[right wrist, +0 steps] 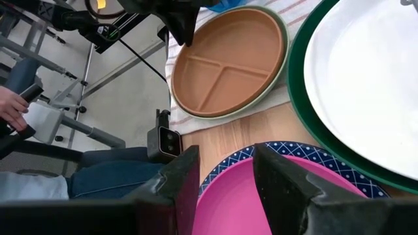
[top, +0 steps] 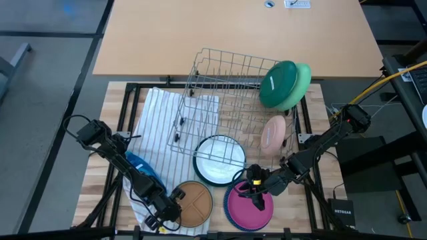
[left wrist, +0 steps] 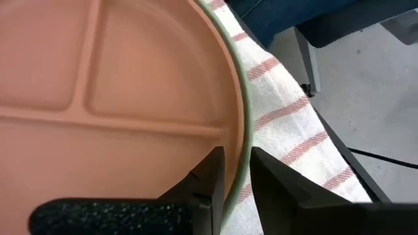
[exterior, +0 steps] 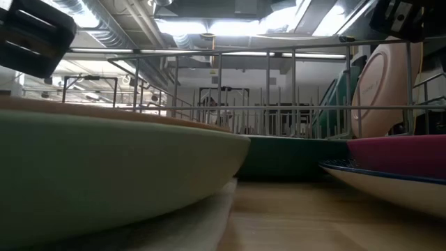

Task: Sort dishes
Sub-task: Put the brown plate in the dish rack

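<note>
A tan divided plate [top: 195, 203] lies in a sage-green plate [right wrist: 277, 81] on the striped towel [top: 163, 117] at the table's near edge. My left gripper [top: 171, 202] is at this stack's left rim, part open. A magenta plate [top: 248, 205] rests on a blue-patterned plate [right wrist: 225, 166] to the right. My right gripper [top: 257, 188] hovers open above the magenta plate's far rim, touching nothing. A white plate with a dark green rim [top: 219, 160] lies by the rack. In the rack stand two green plates [top: 285, 83] and a peach one [top: 273, 133]. My left gripper has not yet closed on the stacked rims of the tan plate and the sage-green plate beneath it [left wrist: 240, 140]. One finger [left wrist: 210, 177] is inside the tan plate, the other [left wrist: 277, 186] outside the green rim. The fingers slant down from the table's left. Both plates rest on the towel.
The grey wire rack [top: 223, 93] fills the table's middle and far part. A blue bottle [top: 143, 167] lies on the towel under my left arm. A person sits beyond the near edge, a hand [right wrist: 10, 108] showing in the right wrist view.
</note>
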{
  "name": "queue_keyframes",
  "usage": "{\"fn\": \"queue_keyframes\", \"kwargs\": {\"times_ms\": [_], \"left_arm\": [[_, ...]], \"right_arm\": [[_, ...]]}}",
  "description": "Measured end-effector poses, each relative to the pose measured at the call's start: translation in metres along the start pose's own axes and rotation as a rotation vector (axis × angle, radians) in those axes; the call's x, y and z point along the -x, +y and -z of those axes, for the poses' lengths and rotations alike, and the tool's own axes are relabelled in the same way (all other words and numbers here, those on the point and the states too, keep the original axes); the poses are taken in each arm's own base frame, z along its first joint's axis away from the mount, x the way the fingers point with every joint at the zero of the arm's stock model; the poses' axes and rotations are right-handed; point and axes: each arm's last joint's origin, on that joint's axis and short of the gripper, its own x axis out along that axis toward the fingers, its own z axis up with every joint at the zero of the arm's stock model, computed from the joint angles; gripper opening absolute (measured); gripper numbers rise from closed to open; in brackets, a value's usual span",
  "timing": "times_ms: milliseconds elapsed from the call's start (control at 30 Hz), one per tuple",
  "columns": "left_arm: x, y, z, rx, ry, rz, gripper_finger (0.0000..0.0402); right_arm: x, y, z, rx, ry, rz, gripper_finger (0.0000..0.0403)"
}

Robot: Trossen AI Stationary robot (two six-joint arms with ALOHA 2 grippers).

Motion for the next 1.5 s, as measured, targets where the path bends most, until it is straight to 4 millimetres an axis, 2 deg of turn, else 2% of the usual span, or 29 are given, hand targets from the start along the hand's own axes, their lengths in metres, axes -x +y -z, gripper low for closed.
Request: {"fn": "queue_keyframes", "kwargs": {"times_ms": [733,1200,1500], "left_arm": [[0.003,0.003,0.010,0.018,0.138,-0.011,0.0070],[0.006,0.018,0.014,-0.080,0.190,-0.022,0.0070],[0.010,0.017,0.010,-0.158,0.211,-0.021,0.0070]], "right_arm": [[0.000,0.000,0.000,0.000,0.003,-0.002,0.0145],[0.000,0.000,0.000,0.000,0.003,-0.002,0.0145],[0.000,0.000,0.000,-0.001,0.007,-0.005,0.0145]]}}
